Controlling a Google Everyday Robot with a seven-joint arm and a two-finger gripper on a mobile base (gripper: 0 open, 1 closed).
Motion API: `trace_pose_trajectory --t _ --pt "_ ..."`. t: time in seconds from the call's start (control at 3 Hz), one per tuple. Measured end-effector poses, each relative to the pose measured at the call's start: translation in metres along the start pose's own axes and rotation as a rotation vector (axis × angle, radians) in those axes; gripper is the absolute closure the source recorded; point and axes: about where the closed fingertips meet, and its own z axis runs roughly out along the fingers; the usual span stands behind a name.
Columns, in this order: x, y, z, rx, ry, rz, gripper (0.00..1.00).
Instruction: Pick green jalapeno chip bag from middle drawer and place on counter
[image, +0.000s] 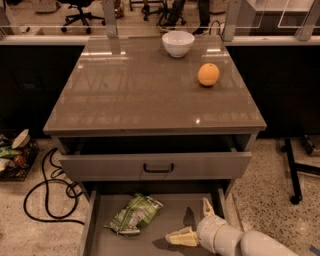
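Grey floor of the middle drawer (175, 200): we note green jalapeno chip bag (134, 214) left of the tool (187, 220), apart, long axis running near-left to far-right. Tool gapes wide, holding nothing.

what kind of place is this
Probably an office or lab break area: office chairs behind the counter, a bowl and orange on it, cables on the floor. The gripper, open, hangs over the middle drawer, right of the chip bag.
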Motion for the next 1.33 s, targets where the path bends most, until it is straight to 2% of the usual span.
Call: trace_pose_trajectory --t 0.33,0.67,1.0,1.33 --pt "-0.001 0.011 0.034 -0.039 -0.004 -0.034 0.00" --pt "-0.002 0.024 0.076 -0.089 -0.044 -0.061 0.00" --pt "-0.001 0.039 0.118 -0.153 -0.117 -0.049 0.00" --pt "0.000 0.057 0.152 -0.184 -0.151 -0.045 0.00"
